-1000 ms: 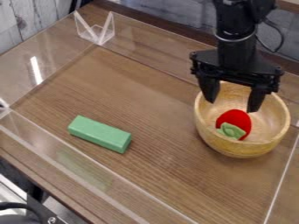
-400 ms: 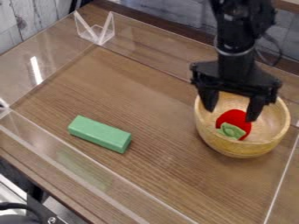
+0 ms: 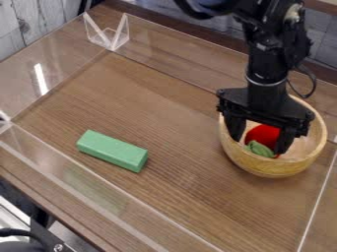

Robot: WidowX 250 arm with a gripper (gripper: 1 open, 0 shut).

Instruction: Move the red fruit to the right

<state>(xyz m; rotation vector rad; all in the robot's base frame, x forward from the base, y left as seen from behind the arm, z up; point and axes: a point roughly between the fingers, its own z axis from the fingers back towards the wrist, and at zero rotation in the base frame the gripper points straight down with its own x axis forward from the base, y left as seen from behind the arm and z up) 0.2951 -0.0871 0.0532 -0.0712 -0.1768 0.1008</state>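
I've got the gripper (image 3: 259, 128) jaws spread around the red fruit (image 3: 266, 137) in the bowl (image 3: 273, 169), can't tell if they're touching.

Perhaps a lab: robot arm above wooden tabletop (image 3: 158, 172).

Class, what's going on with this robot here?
A robot arm is reaching down into the wooden bowl, its gripper right at the toy strawberry. The strawberry lies in the bowl, leafy cap toward the camera, and has yet to be moved out to the right. Whether the fingers have closed on it is hard to tell from this view. The green block lies apart, on the table's left side as pictured.
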